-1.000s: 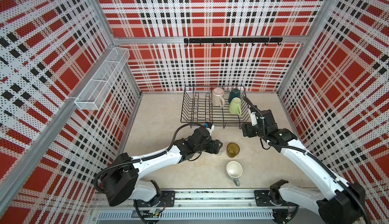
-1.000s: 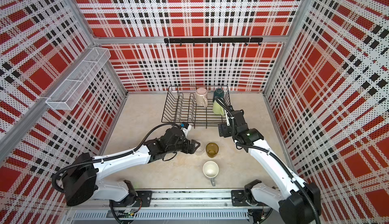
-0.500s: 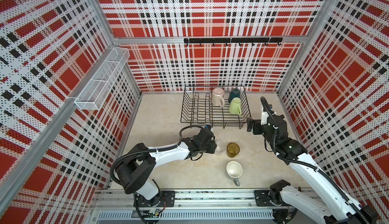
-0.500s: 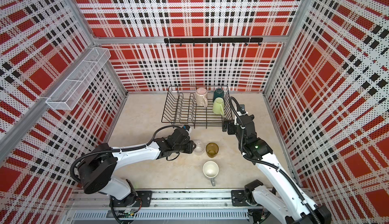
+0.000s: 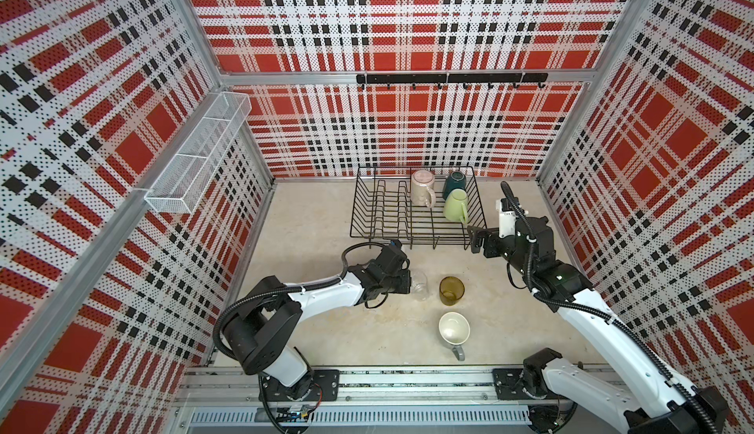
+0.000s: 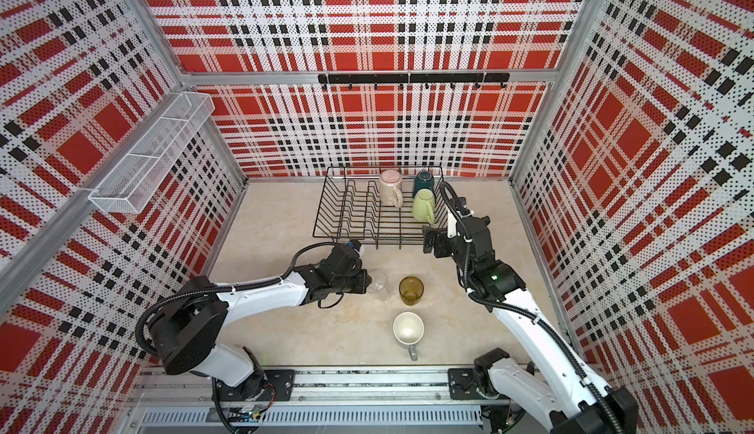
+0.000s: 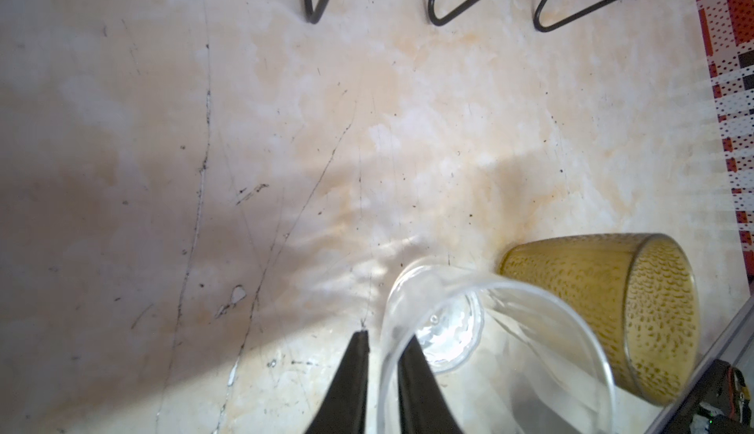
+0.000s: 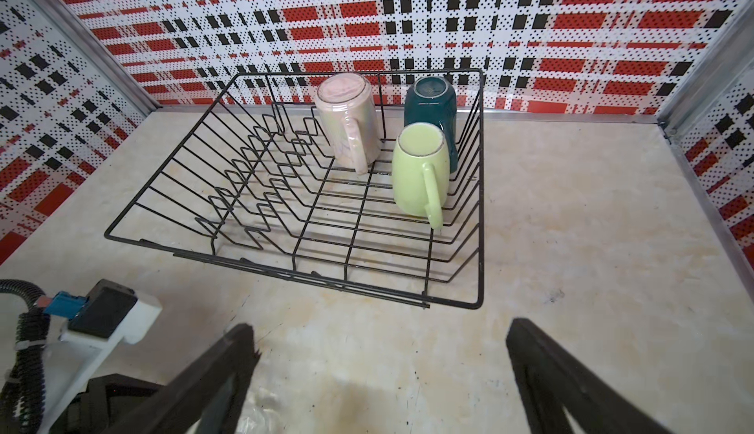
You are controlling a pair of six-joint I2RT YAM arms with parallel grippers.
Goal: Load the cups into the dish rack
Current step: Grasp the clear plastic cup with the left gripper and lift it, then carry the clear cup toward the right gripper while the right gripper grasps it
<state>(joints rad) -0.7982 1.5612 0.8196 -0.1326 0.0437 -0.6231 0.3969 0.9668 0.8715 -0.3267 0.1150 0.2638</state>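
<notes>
The black dish rack [image 5: 354, 207] [image 6: 316, 224] [image 8: 326, 279] stands at the back and holds three upturned mugs: pale pink [image 5: 422, 187], dark teal [image 5: 456, 185], light green [image 5: 455, 205]. On the table in front of it stand a small clear glass [image 5: 420, 286] [image 6: 380, 286] [image 7: 469, 330], an amber tumbler [image 5: 451, 290] [image 7: 612, 309] and a grey mug [image 5: 453, 330] with its mouth up. My left gripper [image 5: 410, 283] [image 7: 385, 338] is closing on the clear glass's rim, one finger inside and one outside. My right gripper [image 5: 473, 240] [image 8: 381, 328] hangs open and holds nothing, by the rack's front right corner.
A white mesh basket [image 5: 196, 158] hangs on the left wall. A black hook rail [image 5: 451, 79] runs along the back wall. Plaid walls enclose the table on three sides. The rack's left half has upright plate loops [image 8: 253, 175] with nothing in them.
My left jaws have partly closed around the clear glass's rim. The right arm has changed its pose, and its gripper stays open near the rack's front right corner.
</notes>
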